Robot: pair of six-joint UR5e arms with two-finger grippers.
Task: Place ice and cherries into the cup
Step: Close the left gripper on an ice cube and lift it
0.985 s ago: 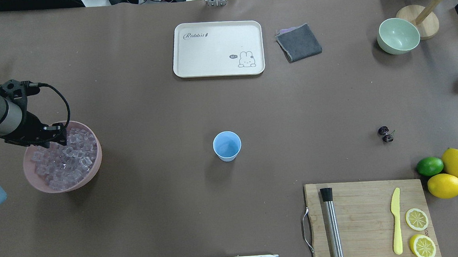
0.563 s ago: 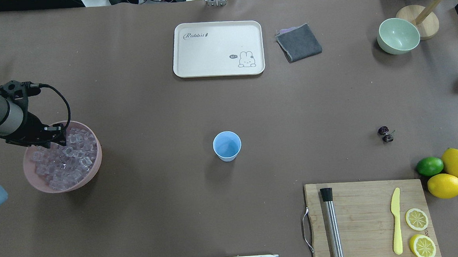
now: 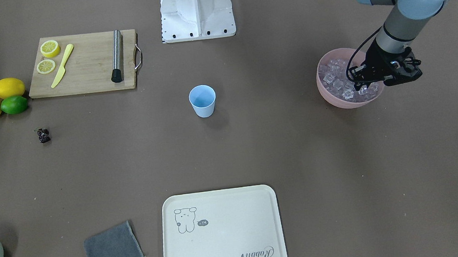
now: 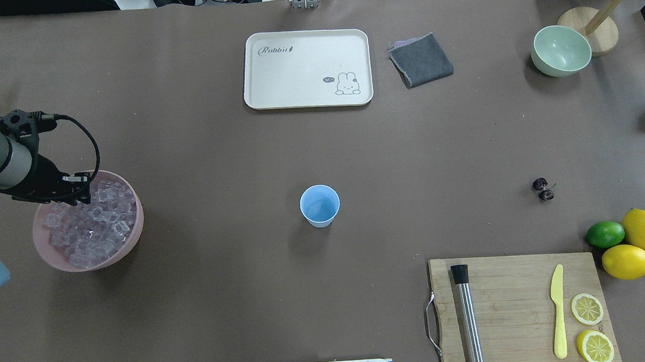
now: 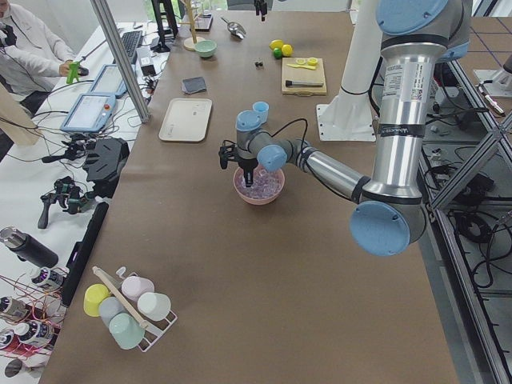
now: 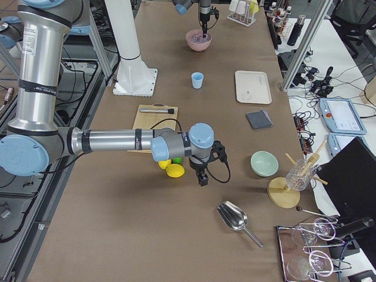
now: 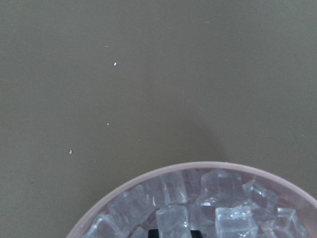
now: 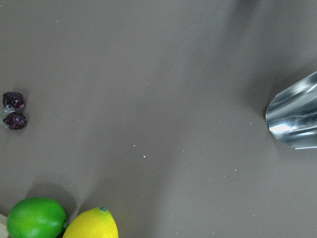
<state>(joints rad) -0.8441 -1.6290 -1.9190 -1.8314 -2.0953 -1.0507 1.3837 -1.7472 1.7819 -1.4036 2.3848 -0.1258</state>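
Note:
The light blue cup [image 4: 319, 205] stands upright at the table's middle, and also shows in the front view [image 3: 202, 100]. Ice cubes [image 4: 90, 232] fill a pink bowl [image 4: 132, 235] at the left. My left gripper [image 4: 77, 194] points down into the ice at the bowl's far-left side [image 3: 360, 86]. In the left wrist view two dark tips show with a cube between them, so the fingers look slightly apart; I cannot tell if a cube is held. The cherries [image 4: 543, 189] lie on the table at the right [image 8: 14, 111]. My right gripper [image 6: 201, 181] hangs near the lemons; I cannot tell its state.
A cream tray [image 4: 305, 69], grey cloth [image 4: 421, 60] and pale green bowl [image 4: 561, 50] lie at the far side. A cutting board [image 4: 505, 304] with muddler, knife and lemon halves is at the near right, beside a lime [image 4: 606, 234] and lemons. A metal scoop [image 8: 294, 119] lies at the right.
My left gripper has closed further, in place over the ice. Nothing else has moved.

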